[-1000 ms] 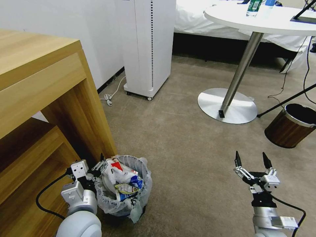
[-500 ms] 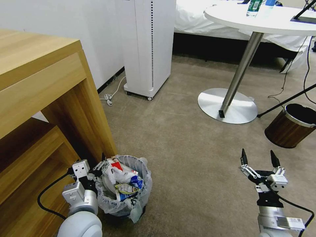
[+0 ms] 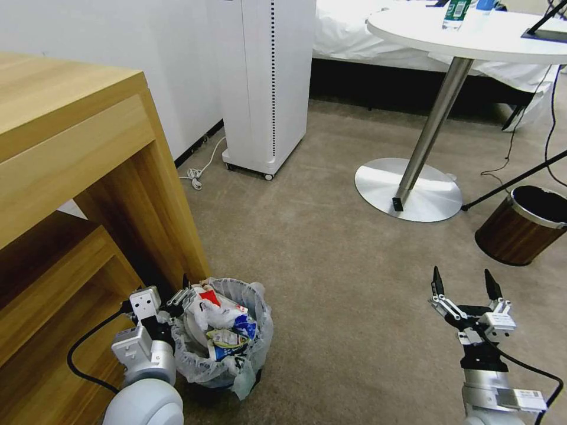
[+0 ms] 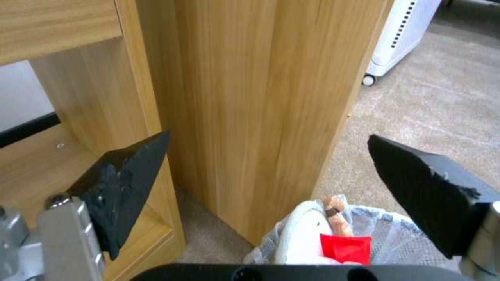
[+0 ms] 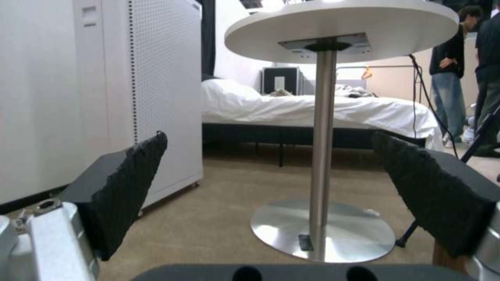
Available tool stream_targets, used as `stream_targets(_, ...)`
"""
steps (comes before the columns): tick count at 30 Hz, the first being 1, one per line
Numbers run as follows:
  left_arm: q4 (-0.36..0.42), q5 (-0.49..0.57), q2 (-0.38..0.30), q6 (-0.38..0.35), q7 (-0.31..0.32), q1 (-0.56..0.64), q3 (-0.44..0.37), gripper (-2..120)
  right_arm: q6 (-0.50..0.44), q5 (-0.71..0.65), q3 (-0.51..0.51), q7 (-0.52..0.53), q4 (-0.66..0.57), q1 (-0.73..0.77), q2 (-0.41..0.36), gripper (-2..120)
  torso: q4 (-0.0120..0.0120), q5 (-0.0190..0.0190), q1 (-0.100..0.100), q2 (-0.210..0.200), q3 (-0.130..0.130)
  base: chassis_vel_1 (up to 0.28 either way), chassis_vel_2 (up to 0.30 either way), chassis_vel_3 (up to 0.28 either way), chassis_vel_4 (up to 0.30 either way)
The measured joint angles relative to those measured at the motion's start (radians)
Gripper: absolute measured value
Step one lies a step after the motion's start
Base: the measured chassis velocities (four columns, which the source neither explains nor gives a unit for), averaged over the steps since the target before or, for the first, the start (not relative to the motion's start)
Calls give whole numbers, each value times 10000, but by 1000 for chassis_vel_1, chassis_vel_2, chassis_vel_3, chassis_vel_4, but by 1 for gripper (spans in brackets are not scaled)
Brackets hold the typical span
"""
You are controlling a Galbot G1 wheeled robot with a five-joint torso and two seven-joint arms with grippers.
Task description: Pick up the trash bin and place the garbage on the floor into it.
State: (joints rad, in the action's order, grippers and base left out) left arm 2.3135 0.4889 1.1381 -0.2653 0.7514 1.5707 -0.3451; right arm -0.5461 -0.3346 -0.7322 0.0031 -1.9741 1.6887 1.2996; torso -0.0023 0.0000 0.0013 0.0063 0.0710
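Wooden desk (image 3: 88, 153): it stands at my far left, its upright panel coming down to the floor (image 3: 331, 248) just behind the bin.
My left gripper (image 3: 180, 293): jaws spread wide apart, empty, poised at the desk-side rim of the trash bin (image 3: 236, 360); my wrist camera looks past the two black fingertips (image 4: 130, 171) at the desk panel, with the bin's lined rim below.
Trash bin: upright on the beige carpet beside the desk leg, its white liner bag crinkled over the rim.
Garbage (image 3: 221, 321): heaped inside the bin, with red, white and blue wrappers on top.
My right gripper (image 3: 462, 285): jaws wide apart, empty, held low above bare carpet well to the right of the bin.
Round white table (image 3: 472, 35): behind my right gripper, on a steel pedestal.
Brown wood-grain bin (image 3: 520, 227): far right, beside the table's base.
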Motion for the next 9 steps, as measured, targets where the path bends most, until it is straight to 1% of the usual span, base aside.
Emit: stream_targets(9,0,5,0,-1,6,0,0,100,5,-7,6,0,5,-2,-2,100,0,0,0,0,0,0,0,0,0)
